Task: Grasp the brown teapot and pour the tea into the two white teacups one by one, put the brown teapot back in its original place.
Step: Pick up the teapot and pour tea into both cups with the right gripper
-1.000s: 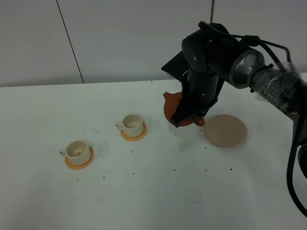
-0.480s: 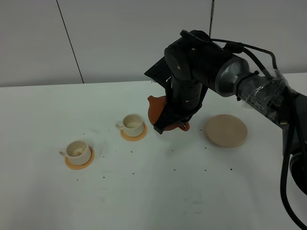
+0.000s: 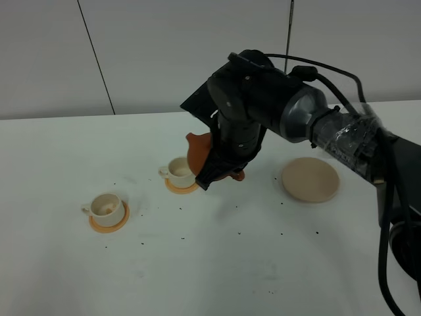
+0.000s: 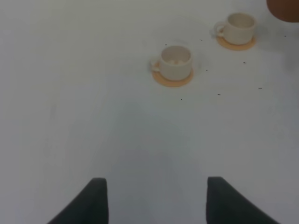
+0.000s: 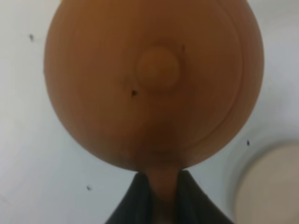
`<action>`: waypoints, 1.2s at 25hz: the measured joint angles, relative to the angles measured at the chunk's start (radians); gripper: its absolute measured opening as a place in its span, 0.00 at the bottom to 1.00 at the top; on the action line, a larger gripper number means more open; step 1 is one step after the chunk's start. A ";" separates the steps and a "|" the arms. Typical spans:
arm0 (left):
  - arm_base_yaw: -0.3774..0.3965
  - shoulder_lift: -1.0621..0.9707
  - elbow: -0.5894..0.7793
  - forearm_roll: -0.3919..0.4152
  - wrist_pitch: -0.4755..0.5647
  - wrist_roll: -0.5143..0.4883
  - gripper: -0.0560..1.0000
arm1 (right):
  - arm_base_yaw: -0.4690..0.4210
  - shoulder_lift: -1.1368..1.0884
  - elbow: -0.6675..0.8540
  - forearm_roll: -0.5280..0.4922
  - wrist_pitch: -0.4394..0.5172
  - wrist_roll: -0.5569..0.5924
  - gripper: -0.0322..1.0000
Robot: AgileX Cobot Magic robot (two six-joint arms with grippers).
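Right wrist view: the right gripper (image 5: 162, 198) jaws grip the handle of the brown teapot (image 5: 154, 84), held off the bench (image 3: 230, 276) just beside the nearer teacup (image 3: 179, 170). Neither cup looks filled; both pours and the return to the coaster (image 3: 310, 179) remain.

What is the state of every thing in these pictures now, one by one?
Brown teapot: lifted, lid on.
Right gripper: shut on the teapot's handle.
Left gripper: open, holding nothing.
Teacup by the teapot: upright, no tea visible.
Other teacup: upright, no tea visible.
Beige coaster: bare, nothing on it.
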 joint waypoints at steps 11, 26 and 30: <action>0.000 0.000 0.000 0.000 0.000 0.000 0.56 | 0.092 0.000 0.000 -0.033 -0.047 0.005 0.12; 0.000 0.000 0.000 0.000 0.000 0.000 0.56 | 0.183 0.167 -0.259 -0.108 0.026 0.009 0.12; 0.000 0.000 0.000 0.000 0.000 0.000 0.56 | 0.208 0.204 -0.302 -0.159 0.040 -0.003 0.12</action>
